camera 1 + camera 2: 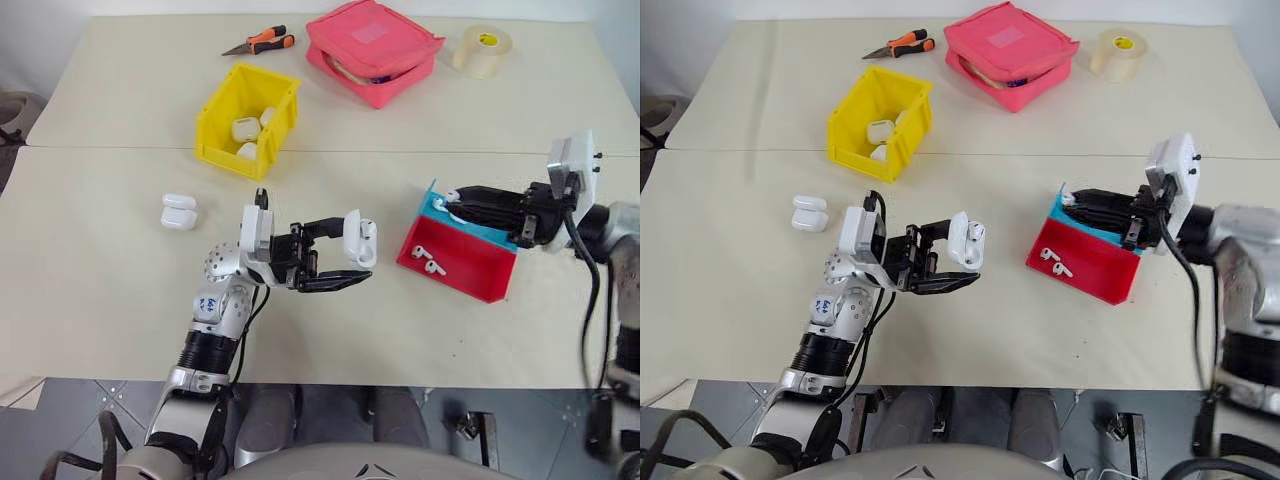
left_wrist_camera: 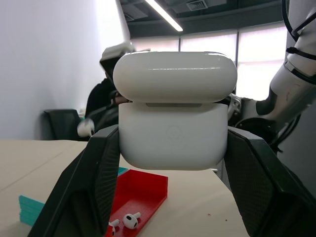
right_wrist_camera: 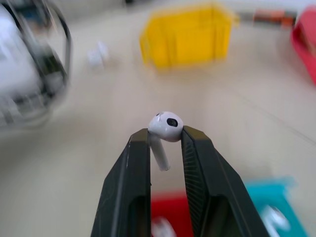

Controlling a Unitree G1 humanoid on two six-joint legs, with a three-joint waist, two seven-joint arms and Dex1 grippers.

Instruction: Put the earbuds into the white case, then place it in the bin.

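My left gripper (image 1: 357,250) is shut on the white case (image 1: 360,238) and holds it above the table's middle, with the lid ajar (image 2: 174,79). My right gripper (image 3: 165,136) is shut on one white earbud (image 3: 166,126), head pinched between the fingertips and stem hanging down. That gripper (image 1: 451,204) hovers over the blue tray (image 1: 482,235), pointing toward the case. Two more earbuds (image 1: 427,260) lie in the red tray (image 1: 470,272). The yellow bin (image 1: 225,150) stands at the back left and holds several white cases (image 1: 246,128).
Another shut white case (image 1: 178,212) lies on the table left of my left arm. Along the far edge are orange-handled pliers (image 1: 260,42), a pink pouch (image 1: 372,50) and a roll of tape (image 1: 483,50).
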